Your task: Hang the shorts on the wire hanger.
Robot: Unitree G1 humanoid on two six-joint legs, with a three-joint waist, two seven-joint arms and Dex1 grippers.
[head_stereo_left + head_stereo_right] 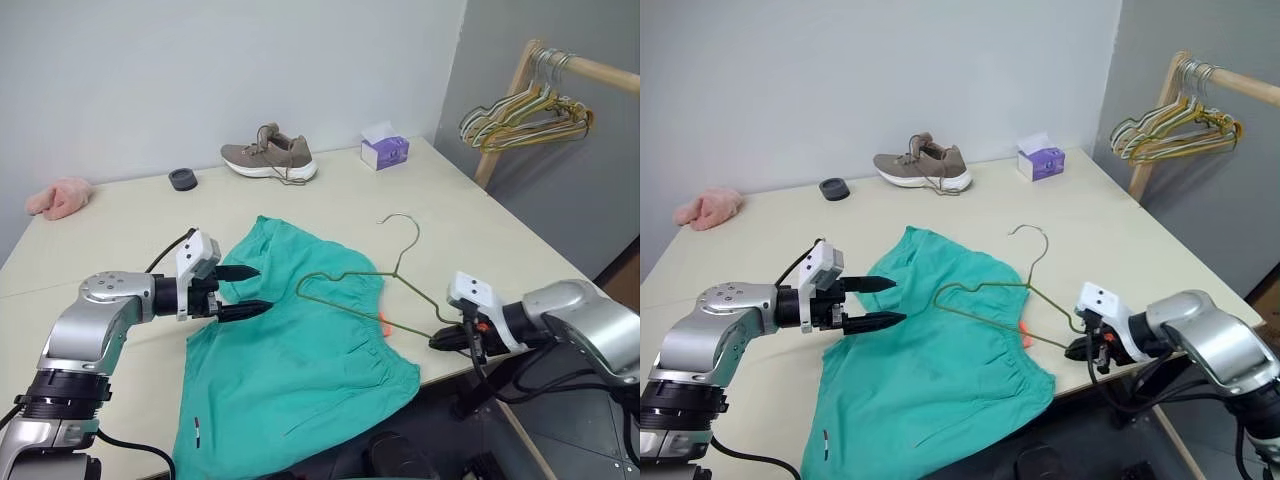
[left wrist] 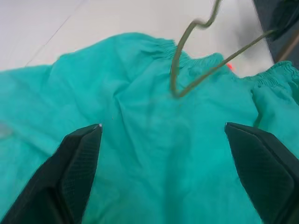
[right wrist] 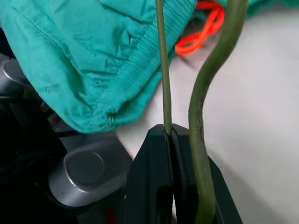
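On my far left I see a pink cloth (image 1: 59, 196) bunched at the table's (image 1: 130, 230) back corner, and a small dark round cap (image 1: 183, 179) a little further along the back edge. My left gripper (image 1: 243, 291) hovers over the left edge of the shorts (image 1: 300, 365) with its two black fingers spread wide, gripping nothing. The shorts lie flat on the table near its front edge, teal-green, with the gathered waistband toward my right and one hem hanging off the front. A tan sneaker (image 1: 270, 155) sits at the back, near the wall. The wire hanger (image 1: 365, 283) lies across the waistband end of the shorts, one end of its triangle over the fabric, its hook (image 1: 402, 232) pointing away from me over bare table. A small orange drawstring loop shows beside the waistband. A purple tissue box (image 1: 384, 150) stands behind. My right gripper (image 1: 441, 341) is closed tight on the hanger's thin wire at its right end, at the table's front edge. On the far right, coloured hangers (image 1: 525, 118) bunch on a wooden rail (image 1: 590, 70).
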